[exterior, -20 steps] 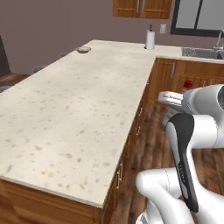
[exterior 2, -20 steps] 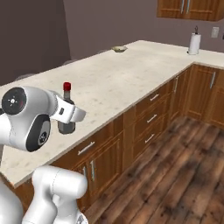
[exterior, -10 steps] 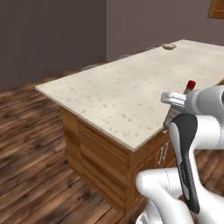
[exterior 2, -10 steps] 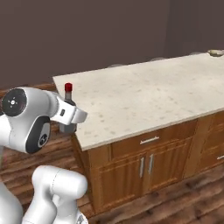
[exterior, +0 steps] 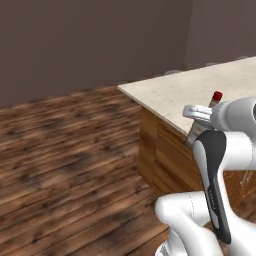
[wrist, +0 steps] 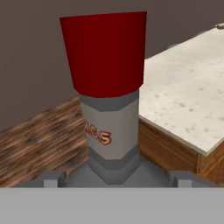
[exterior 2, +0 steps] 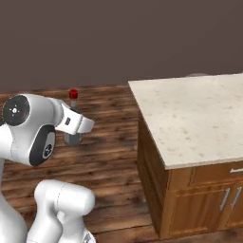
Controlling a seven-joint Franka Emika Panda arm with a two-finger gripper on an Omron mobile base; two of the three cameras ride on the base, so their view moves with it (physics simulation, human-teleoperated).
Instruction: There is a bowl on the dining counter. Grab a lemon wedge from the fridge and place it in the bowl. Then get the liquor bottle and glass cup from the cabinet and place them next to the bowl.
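My gripper (wrist: 116, 179) is shut on the liquor bottle (wrist: 111, 87), a grey bottle with a red cap, and holds it upright close to my body. In the left base view the liquor bottle (exterior: 215, 100) pokes up behind the gripper (exterior: 200, 114). From the right, the bottle (exterior 2: 73, 95) stands in the gripper (exterior 2: 76, 126) over the wood floor. The dining counter (exterior 2: 199, 118) lies to the right, apart from the bottle, and its corner (exterior: 165, 95) faces me. A small dark shape (wrist: 218, 27) sits far along the top; whether it is the bowl I cannot tell.
Dark wood floor (exterior: 65, 150) spreads to the left, under a plain dark wall (exterior: 90, 40). The counter's wooden base has doors with grey handles (exterior 2: 228, 199). A grey stool top (exterior 2: 197, 75) peeks over the counter's far side.
The whole picture has swung: the base has turned, so the counter slid to the right and more floor and wall came into view. The bottle stays in the gripper as before.
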